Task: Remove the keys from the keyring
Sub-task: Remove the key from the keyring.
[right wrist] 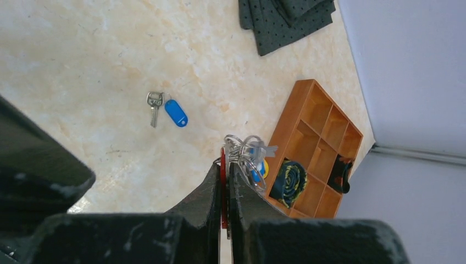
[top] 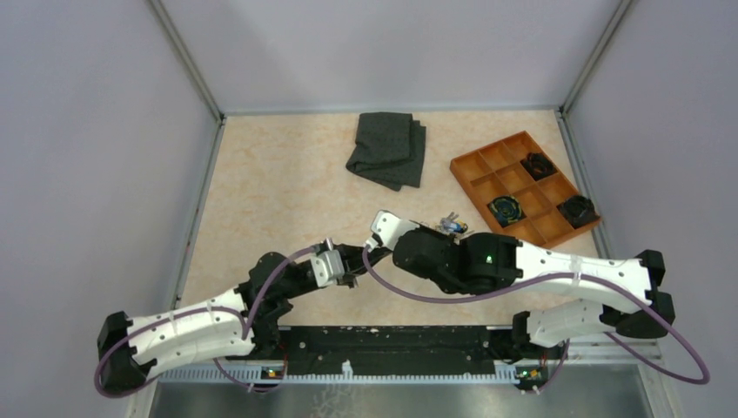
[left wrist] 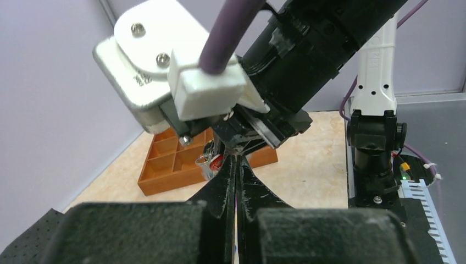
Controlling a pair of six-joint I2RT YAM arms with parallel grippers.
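My right gripper (right wrist: 225, 164) is shut on the flat red head of a key (right wrist: 222, 184), held above the table. The keyring's metal loops (right wrist: 242, 145) and a blue-headed key (right wrist: 257, 169) bunch just past its fingertips. In the left wrist view my left gripper (left wrist: 237, 160) is shut, its tips short of the right gripper's fingers and the bunch of keys (left wrist: 211, 164); what lies between its jaws is not visible. A single key with a blue tag (right wrist: 175, 113) lies loose on the table (top: 451, 226).
An orange compartment tray (top: 481, 158) stands at the right, with dark rolled items (top: 506, 209) in some cells. A folded dark grey cloth (top: 387, 148) lies at the back middle. Both arms come close together at the table's near middle.
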